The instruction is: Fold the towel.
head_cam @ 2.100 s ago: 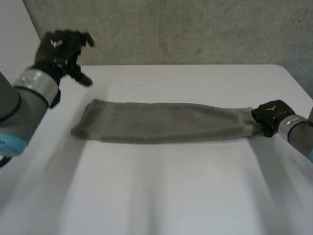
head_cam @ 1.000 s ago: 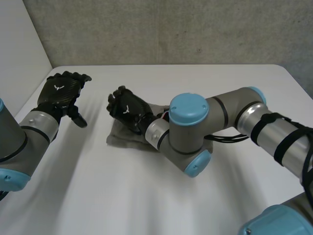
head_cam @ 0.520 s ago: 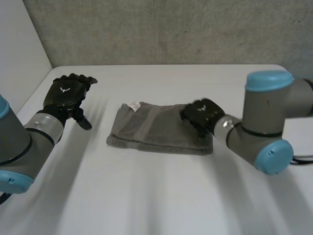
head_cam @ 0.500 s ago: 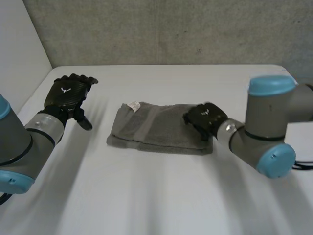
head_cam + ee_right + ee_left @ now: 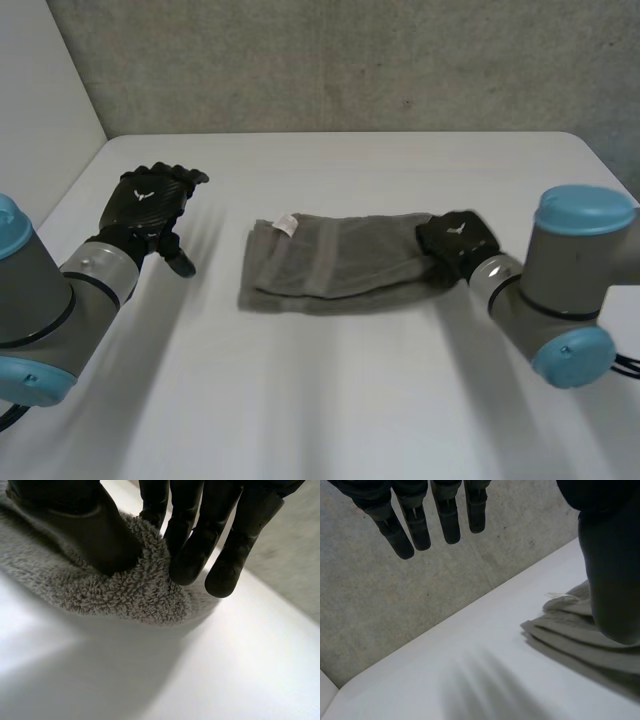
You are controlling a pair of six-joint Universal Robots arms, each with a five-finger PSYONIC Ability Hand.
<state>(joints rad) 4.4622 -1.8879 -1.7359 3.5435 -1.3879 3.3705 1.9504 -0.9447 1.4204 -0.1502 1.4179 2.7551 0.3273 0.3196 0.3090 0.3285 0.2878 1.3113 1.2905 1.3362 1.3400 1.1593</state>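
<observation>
**Towel** [image 5: 340, 262]: grey terry, folded into a short layered band. It lies flat on the white bench [image 5: 330, 400], about mid-way across. A small white label [image 5: 285, 224] sits on the upper layer near the end towards the left arm.

**Right hand** [image 5: 455, 240]: at the towel's other end. In the right wrist view the thumb presses a rolled fold of pile against the fingers [image 5: 187, 545], so the hand is clamped on the towel's edge.

**Left hand** [image 5: 150, 200]: above the bench beside the labelled end and apart from the cloth. In the left wrist view its fingers [image 5: 410, 527] are straight and spread, with the thumb well away from them, and it grips nothing. The stacked layers of the towel's end lie near the thumb.

**Surroundings**: 1 grey concrete wall [image 5: 350, 60] behind the bench.
</observation>
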